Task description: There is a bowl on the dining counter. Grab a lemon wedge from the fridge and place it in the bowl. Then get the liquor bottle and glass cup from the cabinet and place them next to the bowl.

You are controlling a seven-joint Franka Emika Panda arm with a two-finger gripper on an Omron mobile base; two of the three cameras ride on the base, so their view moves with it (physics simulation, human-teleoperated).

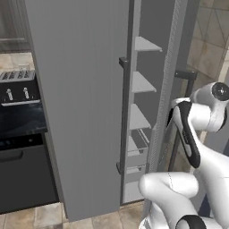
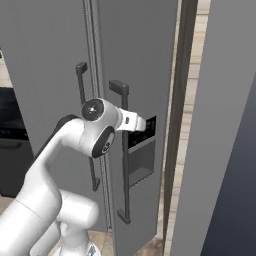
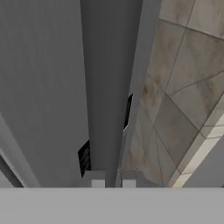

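Kitchen floor tiles (image 3: 183,87) show pale brown beside the fridge (image 1: 80,112), which stands tall and grey next to a black oven (image 1: 20,179). The white arm (image 2: 60,165) reaches forward to the fridge's right door (image 2: 145,60), and the end effector (image 3: 113,181) sits right at that door's long dark bar handle (image 2: 124,165), about a third of the way down it.

In the hand view the two finger tips stand close together with a narrow grey strip running up between them. Whether they have actually clamped on the handle or are merely pinched near it cannot be told from these views.

From the left base view the right door looks ajar. A gap between the two doors reveals white shelves (image 1: 142,82) inside, and a dotted seal runs down the door's edge.

The step in hand appears to be opening the fridge, the very start of the task. The lemon wedge is presumably somewhere inside on the shelves, and none of the later fetching has begun.

The next move likely calls for a firm hold on the bar and a pull that follows the door's arc around its hinge, wide enough to give the arm room to reach in. A straight pull risks the fingers slipping off the bar.
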